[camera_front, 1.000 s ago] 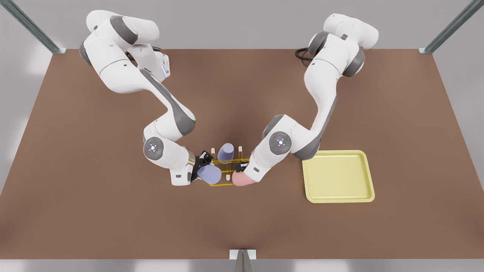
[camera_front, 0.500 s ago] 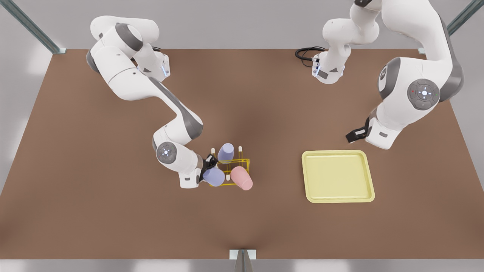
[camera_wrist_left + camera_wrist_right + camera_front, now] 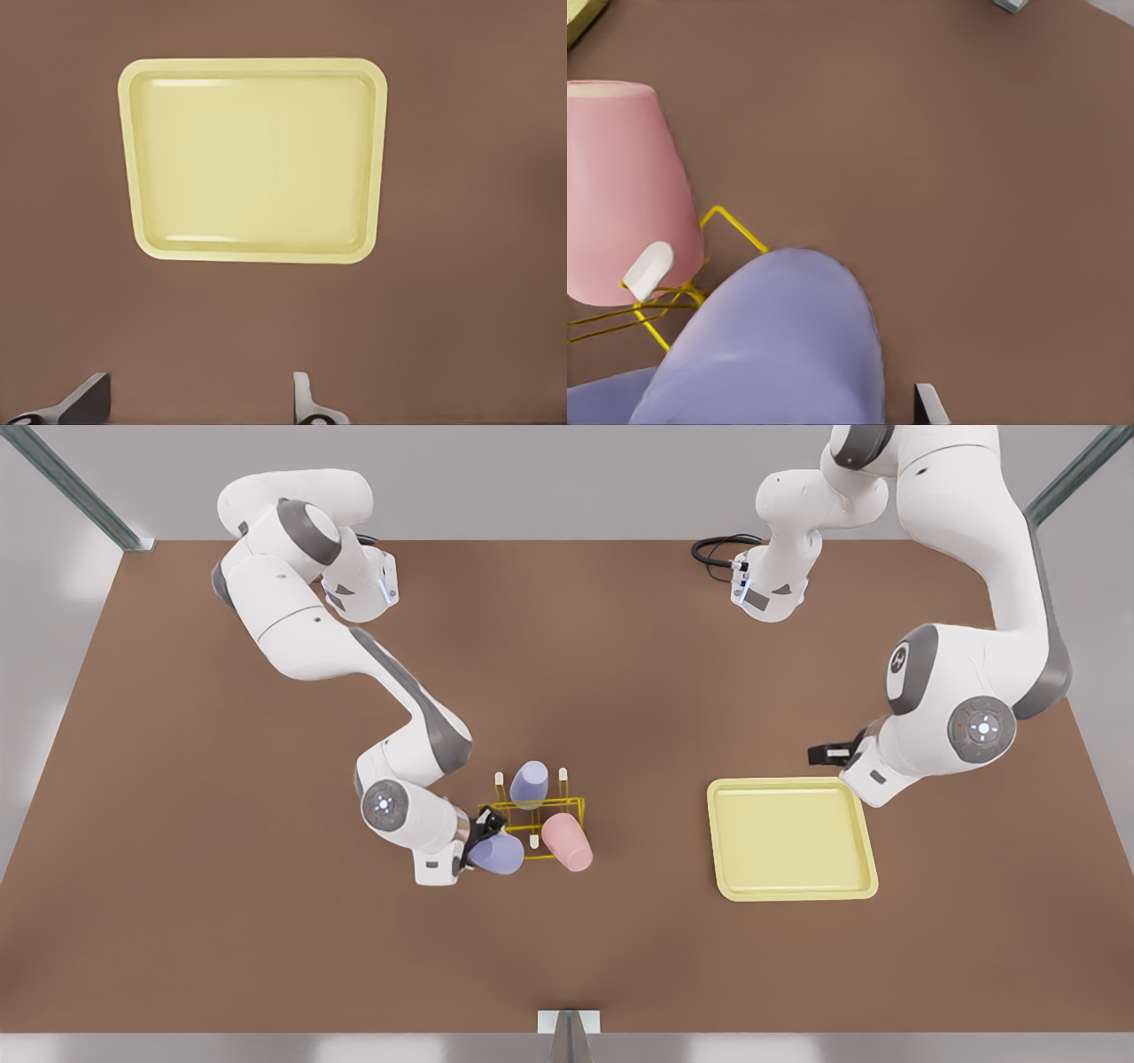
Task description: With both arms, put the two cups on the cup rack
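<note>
The yellow wire cup rack (image 3: 534,808) stands mid-table. A pink cup (image 3: 567,841) sits upside down on its front peg, at the front view's right. It also appears in the right wrist view (image 3: 625,186), beside a white-tipped peg (image 3: 648,270). A lavender cup (image 3: 529,782) sits on a back peg. My right gripper (image 3: 483,838) is shut on another lavender cup (image 3: 498,855) (image 3: 780,345), tilted at the rack's front corner on the front view's left. My left gripper (image 3: 828,754) (image 3: 195,409) hangs open and holds nothing, by the tray's far corner.
A flat pale-yellow tray (image 3: 791,838) (image 3: 252,159) lies to the front view's right of the rack. A black cable (image 3: 713,551) coils at the far arm base. Bare brown table surrounds the rack.
My left gripper let go of the pink cup on the rack and swung away to the tray. My right gripper shifted slightly toward the table front with the lavender cup.
</note>
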